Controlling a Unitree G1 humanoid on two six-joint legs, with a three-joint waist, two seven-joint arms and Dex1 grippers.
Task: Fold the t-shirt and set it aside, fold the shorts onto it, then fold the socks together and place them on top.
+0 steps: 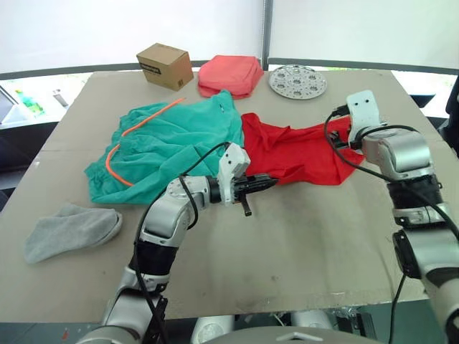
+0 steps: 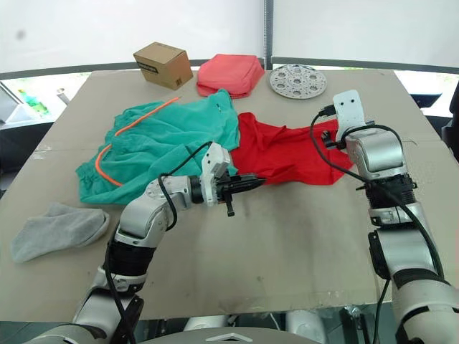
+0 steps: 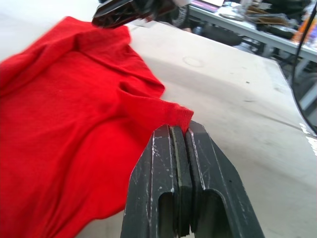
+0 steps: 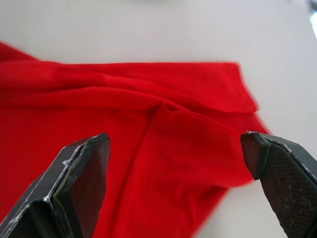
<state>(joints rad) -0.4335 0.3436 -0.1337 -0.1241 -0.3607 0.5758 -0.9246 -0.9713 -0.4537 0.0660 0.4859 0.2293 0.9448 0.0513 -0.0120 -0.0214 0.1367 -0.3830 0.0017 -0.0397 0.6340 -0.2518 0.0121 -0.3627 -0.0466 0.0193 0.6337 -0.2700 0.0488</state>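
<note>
Your t-shirt (image 1: 294,152) lies crumpled in the middle of the surface (image 1: 301,236), its far-left part tucked just under the edge of the shorts (image 1: 168,143), which sprawl to its left with the orange cord looping across them. One grey sock (image 1: 72,229) sits well apart at the near-left of the surface. Since the shirt is bunched rather than flat, you probably need two edges lifted and spread before any fold can start, and that looks like why both arms are working at it from opposite sides.

Your left tool (image 3: 182,134) has its fingers pressed together on a small tab of red fabric at the shirt's near edge; the hem pokes out right at the tips. Your right tool (image 4: 176,148) is spread wide above the shirt's right-hand edge, holding nothing, with a folded ridge of cloth lying between the fingers.

Further back stand a cardboard box (image 1: 165,65), a folded coral cloth (image 1: 231,75) and a perforated metal disc (image 1: 297,81).
</note>
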